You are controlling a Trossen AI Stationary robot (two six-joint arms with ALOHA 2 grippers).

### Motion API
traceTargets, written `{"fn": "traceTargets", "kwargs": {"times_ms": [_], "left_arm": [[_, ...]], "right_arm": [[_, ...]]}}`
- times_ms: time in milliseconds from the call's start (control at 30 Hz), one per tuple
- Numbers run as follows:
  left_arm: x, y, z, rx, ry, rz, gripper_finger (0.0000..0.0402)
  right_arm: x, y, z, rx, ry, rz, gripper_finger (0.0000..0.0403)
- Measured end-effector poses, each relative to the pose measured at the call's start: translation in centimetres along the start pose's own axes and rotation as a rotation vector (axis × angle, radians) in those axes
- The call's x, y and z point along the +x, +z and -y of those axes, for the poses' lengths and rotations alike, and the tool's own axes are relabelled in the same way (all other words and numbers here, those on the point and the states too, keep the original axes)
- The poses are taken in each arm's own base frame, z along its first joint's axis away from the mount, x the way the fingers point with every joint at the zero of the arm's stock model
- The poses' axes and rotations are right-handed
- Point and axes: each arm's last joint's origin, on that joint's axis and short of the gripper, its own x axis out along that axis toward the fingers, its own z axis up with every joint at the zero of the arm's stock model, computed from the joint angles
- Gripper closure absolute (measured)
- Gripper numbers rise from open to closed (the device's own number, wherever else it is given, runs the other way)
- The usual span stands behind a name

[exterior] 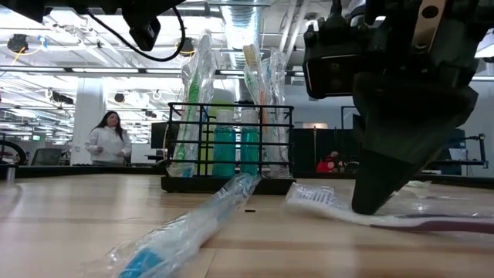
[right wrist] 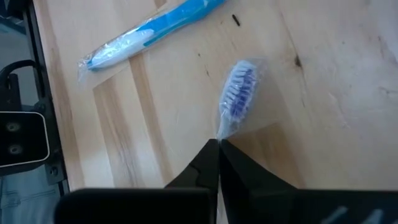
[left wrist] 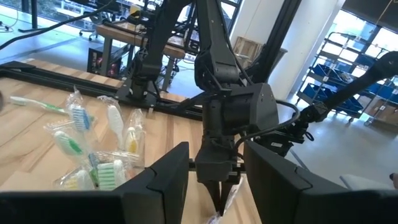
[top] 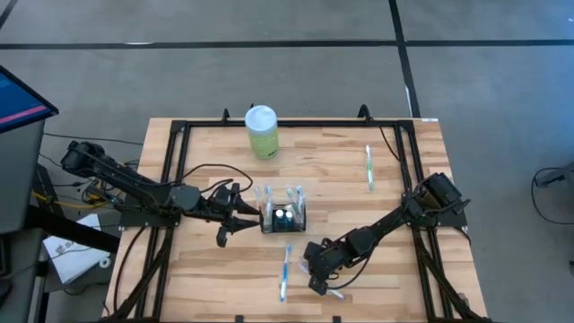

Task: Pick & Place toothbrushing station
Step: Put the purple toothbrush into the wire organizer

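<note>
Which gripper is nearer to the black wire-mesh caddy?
Left. The left gripper sits open right beside the black wire-mesh caddy; the right gripper is farther off, shut on a wrapped purple toothbrush.

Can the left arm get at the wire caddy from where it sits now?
Probably yes. The left tool is open and sits right beside the black wire caddy, with nothing between them. The right tool is shut on a wrapped purple toothbrush nearer the table's front edge, away from the left arm's path.

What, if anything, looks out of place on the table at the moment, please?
Three wrapped toothbrushes lie loose outside the caddy: a green one far off near the right rail, a blue one in front, and a purple one at the right gripper, whose jaws are shut.
</note>
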Motion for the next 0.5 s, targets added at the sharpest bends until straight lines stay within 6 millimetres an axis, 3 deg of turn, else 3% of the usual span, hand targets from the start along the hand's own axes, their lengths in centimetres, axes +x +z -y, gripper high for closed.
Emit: {"fn": "traceTargets", "kwargs": {"times_ms": [167,500], "left_arm": [[0.0,0.0,0.0,0.000,-0.001,0.000,0.0254],[0.0,0.0,0.0,0.000,-0.001,0.001,0.0254]], "right_arm": [[-0.2,0.4,-0.4,-0.022,-0.018,0.019,0.0403],[-1.7,2.7,-3.0,-0.132,-0.056,0.104,0.0403]]}}
